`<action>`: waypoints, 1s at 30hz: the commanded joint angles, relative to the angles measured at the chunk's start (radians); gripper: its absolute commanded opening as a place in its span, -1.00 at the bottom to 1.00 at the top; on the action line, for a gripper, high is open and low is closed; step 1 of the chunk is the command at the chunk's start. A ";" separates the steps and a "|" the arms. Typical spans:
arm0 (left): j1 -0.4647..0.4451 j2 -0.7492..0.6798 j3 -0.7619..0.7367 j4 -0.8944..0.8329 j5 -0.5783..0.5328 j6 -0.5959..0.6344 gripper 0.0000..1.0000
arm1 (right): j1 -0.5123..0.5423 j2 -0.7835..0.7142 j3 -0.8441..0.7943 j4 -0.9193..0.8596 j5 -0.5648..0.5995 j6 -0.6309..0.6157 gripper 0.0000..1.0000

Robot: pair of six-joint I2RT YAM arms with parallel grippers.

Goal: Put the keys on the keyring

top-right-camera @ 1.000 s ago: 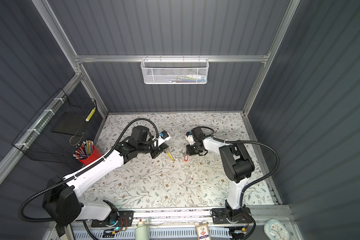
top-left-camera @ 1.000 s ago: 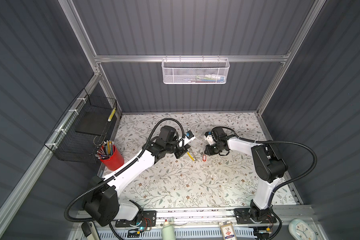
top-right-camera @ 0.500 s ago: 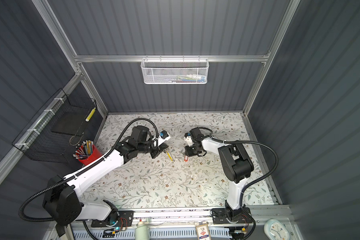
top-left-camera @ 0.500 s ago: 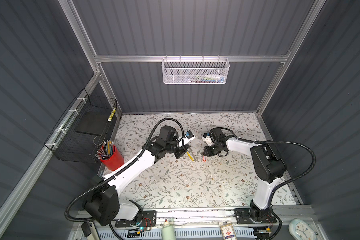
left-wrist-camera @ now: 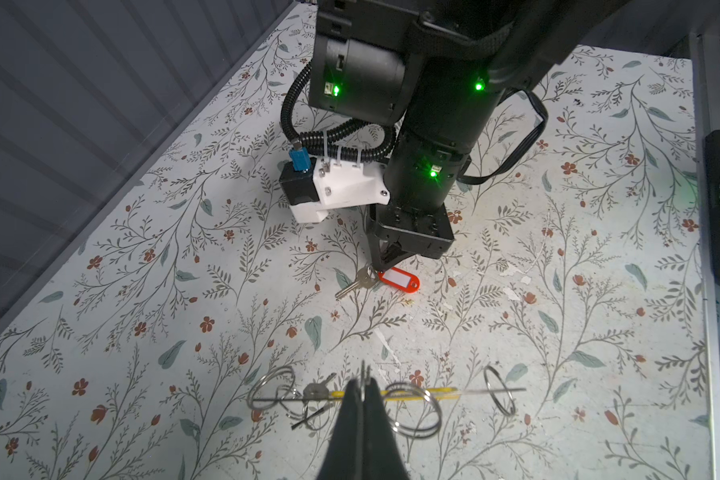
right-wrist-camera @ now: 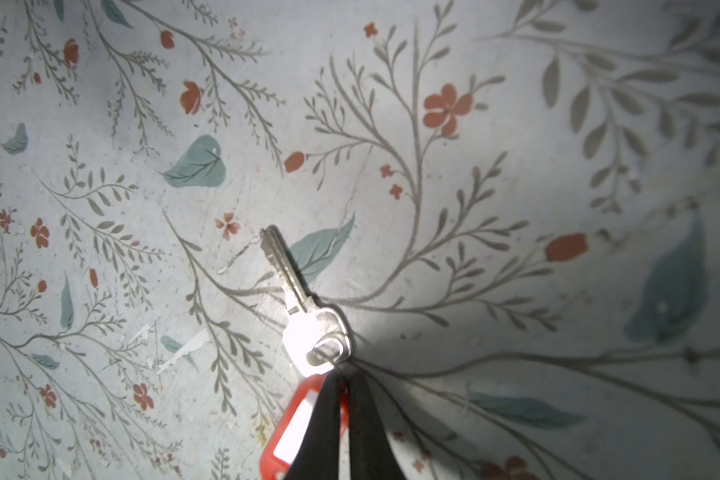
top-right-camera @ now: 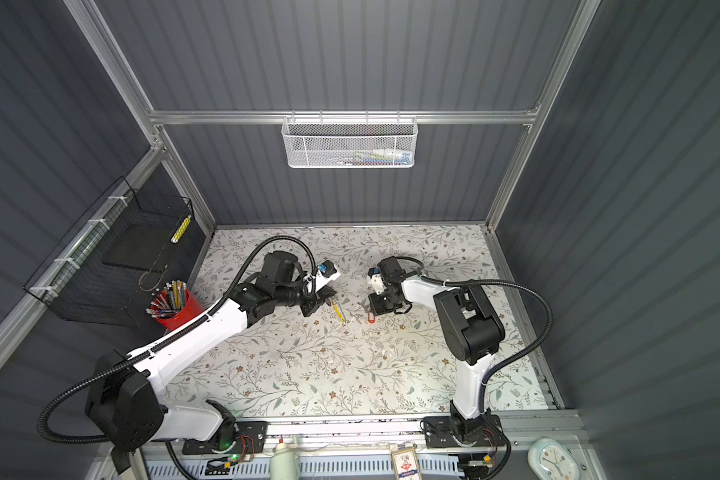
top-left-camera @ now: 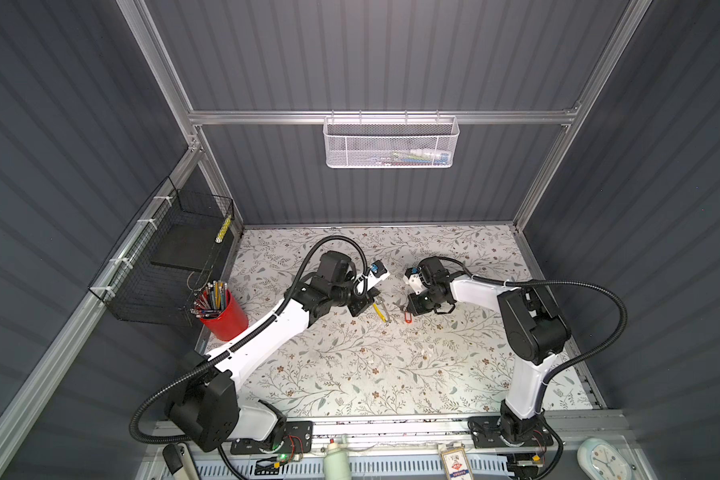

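Note:
My left gripper (left-wrist-camera: pixel 363 388) is shut on the keyring (left-wrist-camera: pixel 433 392), a thin grey hoop seen edge-on with a yellow segment, held well above the mat. Small wire rings (left-wrist-camera: pixel 416 411) and one silvery key (left-wrist-camera: pixel 317 390) hang on it. In both top views the yellow segment (top-left-camera: pixel 378 310) (top-right-camera: pixel 340 312) shows beside the left gripper (top-left-camera: pixel 371 301). The other key (right-wrist-camera: pixel 304 303) lies on the mat with its red tag (right-wrist-camera: pixel 296 432). My right gripper (right-wrist-camera: pixel 344 376) points down, shut where tag and key join. The left wrist view shows that key (left-wrist-camera: pixel 358 282), its tag (left-wrist-camera: pixel 400 280) and the right gripper (left-wrist-camera: pixel 385 266).
A red cup of pencils (top-left-camera: pixel 224 313) stands at the mat's left edge under a black wire basket (top-left-camera: pixel 171 257). A white mesh basket (top-left-camera: pixel 391 141) hangs on the back wall. A bottle (top-left-camera: pixel 335 457) and a clock (top-left-camera: pixel 603 457) sit by the front rail.
The right gripper shifted slightly left and down, then closed its fingers at the red tag's end. The left arm with the keyring has stayed still.

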 commanded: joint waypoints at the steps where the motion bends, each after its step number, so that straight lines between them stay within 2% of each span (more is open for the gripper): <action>1: 0.010 -0.010 0.006 0.004 -0.002 -0.019 -1.00 | 0.010 0.006 -0.015 -0.001 0.002 -0.004 -0.89; 5: 0.010 -0.020 -0.003 0.019 -0.002 -0.019 -1.00 | 0.010 -0.047 -0.049 0.041 0.019 -0.012 -1.00; 14: 0.011 -0.071 -0.072 0.097 0.073 0.046 -1.00 | 0.008 -0.236 -0.142 0.147 0.080 -0.083 -1.00; 25: 0.011 -0.098 -0.077 0.129 0.089 0.080 -1.00 | 0.006 -0.418 -0.219 0.161 0.012 -0.257 -1.00; 30: 0.011 -0.098 -0.086 0.127 0.123 0.130 -1.00 | 0.005 -0.538 -0.274 0.214 -0.093 -0.312 -1.00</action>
